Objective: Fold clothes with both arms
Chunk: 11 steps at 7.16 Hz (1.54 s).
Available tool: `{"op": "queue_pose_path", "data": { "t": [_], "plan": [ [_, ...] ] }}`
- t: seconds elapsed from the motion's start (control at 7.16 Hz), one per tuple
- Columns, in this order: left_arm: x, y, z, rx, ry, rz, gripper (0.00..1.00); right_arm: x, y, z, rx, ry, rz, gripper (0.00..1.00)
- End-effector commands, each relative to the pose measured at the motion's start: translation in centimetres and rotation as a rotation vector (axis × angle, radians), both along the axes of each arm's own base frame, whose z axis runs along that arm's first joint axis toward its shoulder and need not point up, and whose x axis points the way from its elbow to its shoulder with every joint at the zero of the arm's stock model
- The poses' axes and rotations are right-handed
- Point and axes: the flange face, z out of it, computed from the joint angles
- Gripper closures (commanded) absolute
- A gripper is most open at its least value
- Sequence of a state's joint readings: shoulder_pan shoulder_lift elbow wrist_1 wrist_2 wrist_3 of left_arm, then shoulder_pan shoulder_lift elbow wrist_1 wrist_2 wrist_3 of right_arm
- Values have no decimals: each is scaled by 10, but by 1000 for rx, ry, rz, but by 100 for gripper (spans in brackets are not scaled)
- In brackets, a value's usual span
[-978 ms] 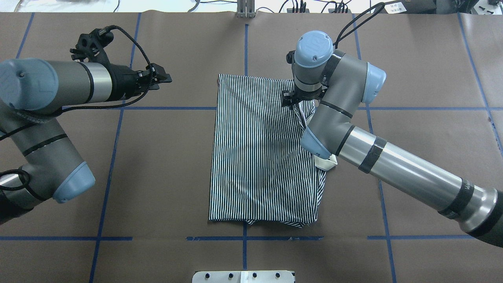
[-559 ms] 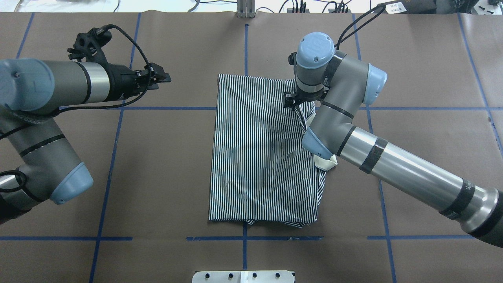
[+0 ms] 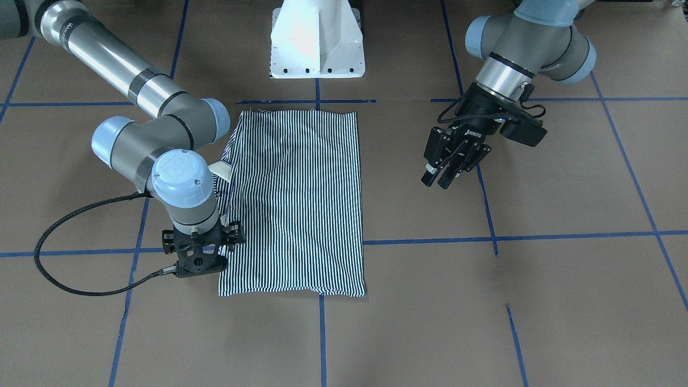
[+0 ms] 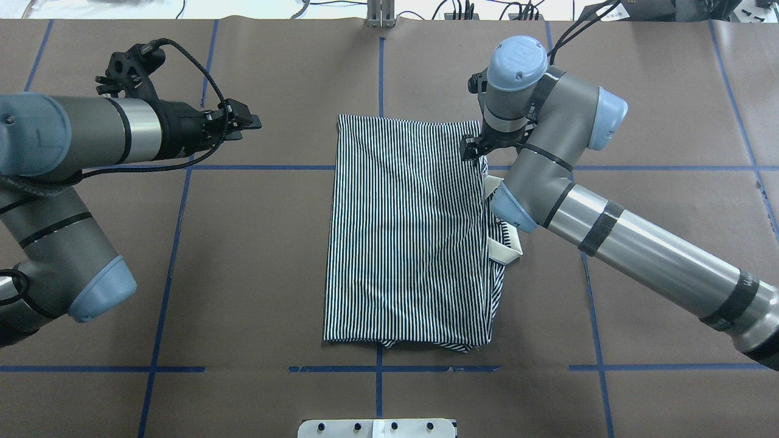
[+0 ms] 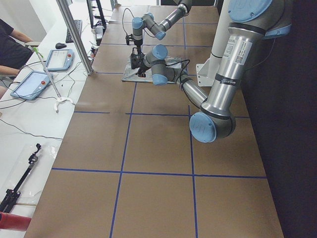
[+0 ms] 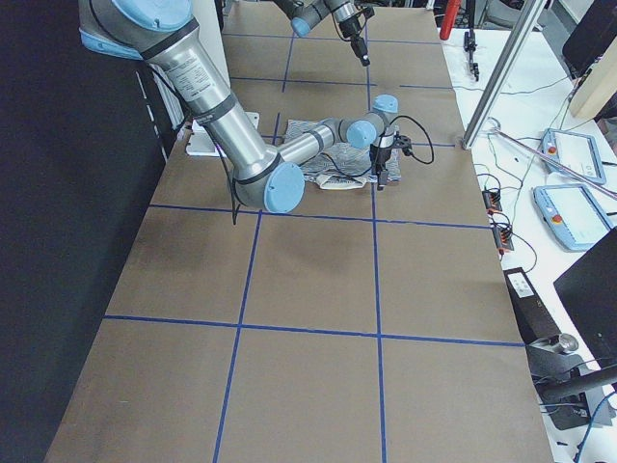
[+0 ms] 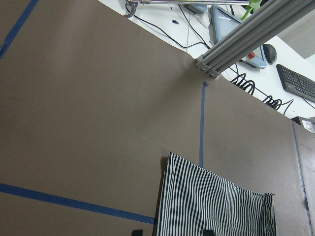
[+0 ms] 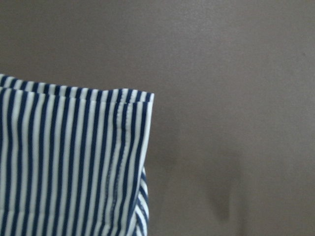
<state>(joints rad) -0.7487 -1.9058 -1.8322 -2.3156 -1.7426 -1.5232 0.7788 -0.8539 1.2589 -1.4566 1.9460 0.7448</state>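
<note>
The striped shirt (image 4: 408, 243) lies folded into a tall rectangle mid-table, also seen in the front view (image 3: 295, 199). A bit of its cream collar (image 4: 506, 250) sticks out at its right edge. My right gripper (image 4: 473, 148) points straight down over the shirt's far right corner (image 8: 133, 103), which lies flat on the table. Its fingers are wide open. My left gripper (image 3: 435, 180) hovers open and holding nothing above bare table, well to the left of the shirt (image 7: 211, 206).
The brown table cover carries a grid of blue tape lines (image 4: 182, 243). The white pedestal base (image 3: 317, 37) stands at the robot's edge. An aluminium post (image 4: 380, 12) rises at the far edge. A person (image 5: 12, 47) sits beyond the table's far side.
My right wrist has shifted right and toward the far edge, from over the shirt to its corner. The left arm has drawn back slightly. The shirt has not moved.
</note>
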Motion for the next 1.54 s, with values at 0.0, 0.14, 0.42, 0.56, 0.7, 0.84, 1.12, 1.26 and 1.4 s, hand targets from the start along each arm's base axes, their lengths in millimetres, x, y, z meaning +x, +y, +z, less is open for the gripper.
{"op": "queue_pose_path", "data": {
  "t": [0.0, 0.14, 0.42, 0.56, 0.7, 0.84, 1.12, 1.26, 1.4],
  "plan": [
    [0, 0, 0, 0, 0, 0, 50, 19, -3, -4, 13, -27, -28, 0],
    [-1, 2, -3, 4, 4, 2, 50, 40, 17, -17, 33, -68, -7, 0],
    [-1, 4, -7, 6, 13, 18, 50, 56, 103, -38, -96, -185, 173, 0],
    [3, 5, -4, 2, 8, 24, 50, 45, 146, -55, -199, -230, 307, 0],
    [6, 3, -2, -2, 4, 26, 50, 29, 192, -65, -236, -254, 443, 0],
    [7, 2, 0, -7, 1, 25, 50, 25, 229, -66, -291, -271, 504, 1],
    [12, 0, 11, -26, -13, 27, 50, -20, 301, -66, -380, -291, 690, 12],
    [14, -2, 16, -34, -21, 29, 50, -34, 324, -63, -363, -294, 726, 15],
    [17, -3, 21, -43, -29, 30, 50, -40, 337, -54, -385, -279, 737, 18]
  ]
}}
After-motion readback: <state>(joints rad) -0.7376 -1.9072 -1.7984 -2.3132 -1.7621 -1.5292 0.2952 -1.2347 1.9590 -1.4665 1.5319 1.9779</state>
